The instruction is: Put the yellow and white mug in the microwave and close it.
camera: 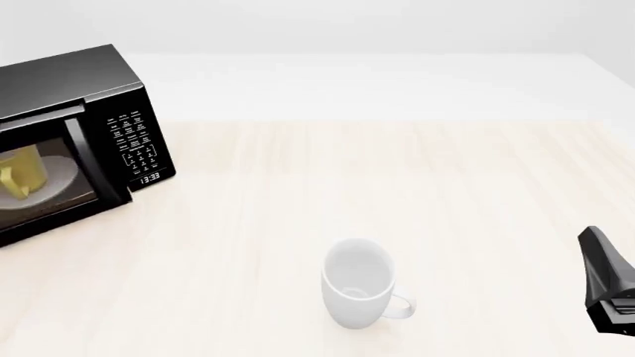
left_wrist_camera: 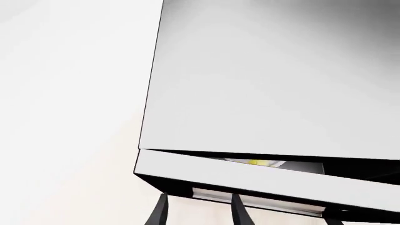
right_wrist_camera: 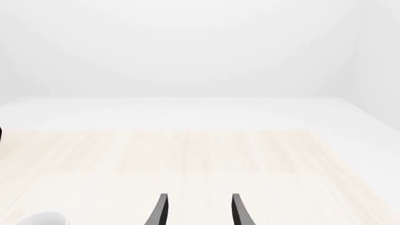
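So the yellow and white mug (camera: pixel 22 175) is already sitting inside the microwave (camera: pixel 89 89), on the white turntable plate (camera: pixel 62 175). In the left wrist view you can just catch a sliver of yellow through the narrow gap where the door (left_wrist_camera: pixel 250 180) meets the body, so I'd say it's nearly shut but not latched.

The left gripper (left_wrist_camera: pixel 198 211) is right up against the door's outer face, fingers spread apart with nothing between them. The door looks like a stiff hinged panel, light to swing, so I'd push it flat with the fingertips near the free edge rather than pinch anything. The mug itself looks rigid and glossy, probably slippery, but it shouldn't need touching again.

The right gripper (right_wrist_camera: pixel 198 211) is also spread and empty, pointing across bare table (right_wrist_camera: pixel 250 154), well apart from the microwave. The white mug (camera: pixel 358 291) stands upright near it, with nothing inside.
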Robot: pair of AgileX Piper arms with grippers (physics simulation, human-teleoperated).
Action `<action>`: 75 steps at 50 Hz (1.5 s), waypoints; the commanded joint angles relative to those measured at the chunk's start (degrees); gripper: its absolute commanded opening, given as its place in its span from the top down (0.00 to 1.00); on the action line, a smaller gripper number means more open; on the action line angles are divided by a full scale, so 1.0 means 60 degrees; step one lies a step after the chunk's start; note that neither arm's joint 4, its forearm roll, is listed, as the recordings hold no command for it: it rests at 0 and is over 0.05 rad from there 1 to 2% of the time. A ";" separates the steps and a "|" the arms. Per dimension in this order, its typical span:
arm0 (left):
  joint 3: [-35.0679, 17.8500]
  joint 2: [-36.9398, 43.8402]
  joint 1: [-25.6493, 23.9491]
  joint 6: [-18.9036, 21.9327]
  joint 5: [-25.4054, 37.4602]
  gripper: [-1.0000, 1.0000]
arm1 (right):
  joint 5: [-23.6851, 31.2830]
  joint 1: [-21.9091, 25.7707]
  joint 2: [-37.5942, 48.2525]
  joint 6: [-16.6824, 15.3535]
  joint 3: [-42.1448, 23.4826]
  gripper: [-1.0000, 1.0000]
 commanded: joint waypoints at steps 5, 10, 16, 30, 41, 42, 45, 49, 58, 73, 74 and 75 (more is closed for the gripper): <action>-0.0640 0.0502 -0.0251 -0.0149 -0.0186 0.00 | 0.0000 0.0001 0.0001 -0.0001 0.0000 0.00; -0.0785 0.0638 -0.0330 -0.0199 -0.0183 0.00 | 0.0000 0.0001 0.0001 0.0001 0.0000 0.00; -0.1004 0.0876 -0.0211 -0.0355 -0.0139 0.00 | 0.0000 0.0000 0.0000 -0.0002 0.0000 0.00; -0.0900 0.0623 -0.0035 -0.0535 -0.0028 0.00 | 0.0000 -0.0001 0.0000 -0.0001 0.0000 0.00; 0.0016 -0.0283 -0.0235 -0.0604 -0.0037 0.00 | 0.0000 -0.0001 0.0000 0.0001 0.0000 0.00; 0.0088 -0.0346 -0.0258 -0.0602 -0.0038 0.00 | 0.0000 0.0000 0.0002 -0.0001 0.0000 0.00; 0.0280 -0.0555 -0.0305 -0.0619 -0.0006 0.00 | 0.0000 0.0001 0.0000 -0.0002 0.0000 0.00; 0.0455 -0.1036 -0.0350 -0.0595 0.0121 0.00 | 0.0000 0.0000 0.0000 0.0001 0.0000 0.00; 0.0601 -0.1938 -0.0436 -0.0663 0.0583 0.00 | 0.0001 -0.0001 0.0002 0.0000 0.0000 0.00; 0.0508 -0.4212 -0.0602 -0.0211 0.1423 0.00 | 0.0000 0.0002 0.0000 0.0001 0.0000 0.00; 0.0518 -0.4273 -0.0607 -0.0207 0.1463 0.00 | 0.0000 0.0001 0.0001 0.0002 0.0000 0.00; 0.0527 -0.4364 -0.0622 -0.0202 0.1516 0.00 | 0.0000 -0.0001 -0.0001 -0.0001 0.0000 0.00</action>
